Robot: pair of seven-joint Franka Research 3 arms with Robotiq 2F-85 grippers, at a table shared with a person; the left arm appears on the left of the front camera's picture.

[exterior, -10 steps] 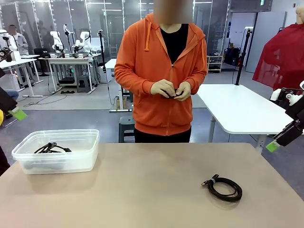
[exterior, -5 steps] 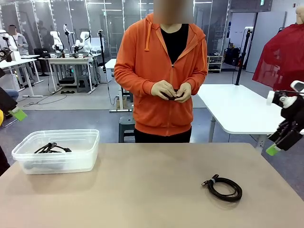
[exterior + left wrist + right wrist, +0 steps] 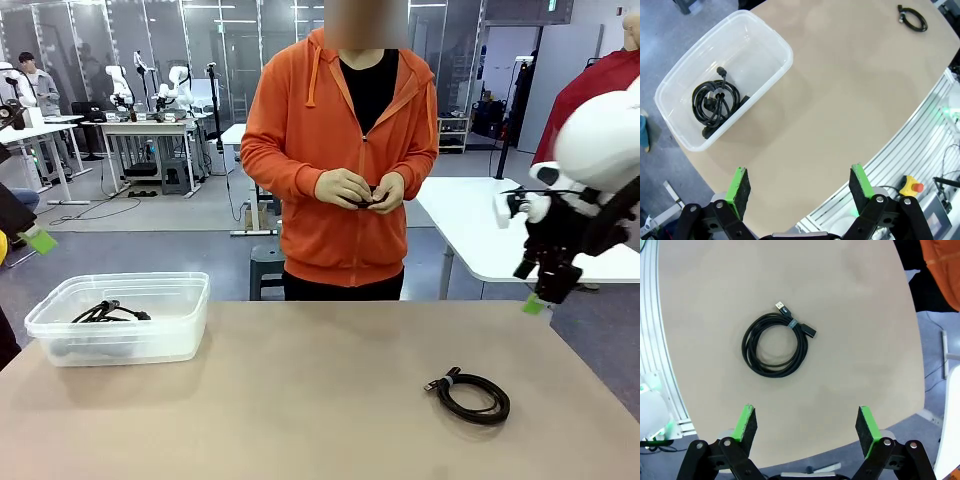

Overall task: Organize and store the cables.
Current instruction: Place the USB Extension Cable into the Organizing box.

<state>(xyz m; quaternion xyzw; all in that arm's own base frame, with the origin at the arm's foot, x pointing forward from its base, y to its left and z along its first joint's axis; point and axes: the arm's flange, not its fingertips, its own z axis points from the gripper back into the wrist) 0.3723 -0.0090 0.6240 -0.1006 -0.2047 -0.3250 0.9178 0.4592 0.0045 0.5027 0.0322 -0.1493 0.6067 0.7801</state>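
Observation:
One coiled black cable lies on the tan table at the right, also seen as the cable below my right gripper, which is open and empty. In the front view this right gripper hangs above the table's right edge, up and to the right of the coil. Another coiled cable rests in the clear plastic bin. My left gripper is open, high over the table's near left side. The person's hands hold a small dark cable at chest height.
The clear bin stands at the table's left. The person in an orange hoodie stands at the far edge. A green pad of my left gripper shows at the picture's left border. A white table stands behind on the right.
My right arm has swung in from the right border, leftward and upward, and now hangs over the table's right edge. The coil, the bin and the person's hands have not moved.

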